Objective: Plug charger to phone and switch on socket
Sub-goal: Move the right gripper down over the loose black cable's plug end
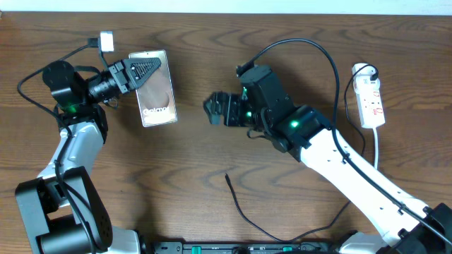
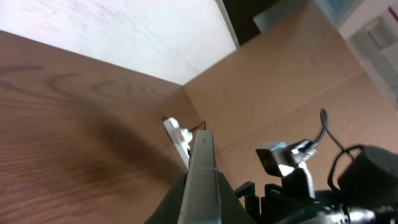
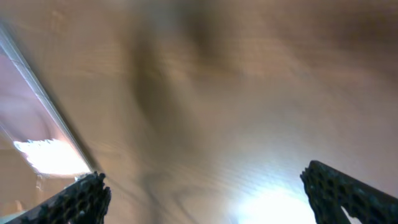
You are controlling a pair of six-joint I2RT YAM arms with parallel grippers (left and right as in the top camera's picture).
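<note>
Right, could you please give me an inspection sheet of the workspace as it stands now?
Surface: wooden table, bare wood, no spills seen.
Job's things: phone at the left, face showing; socket lying at the right; charger loose on the table, its plug tip not in the phone.
Clutter: none seen.
Grippers: left gripper shut on the phone; right gripper open and empty, mid-table.
Cables: the charger's black cable runs to the near edge; the socket's white cord trails toward the near side.
Surroundings: pale surface beyond the far edge.
</note>
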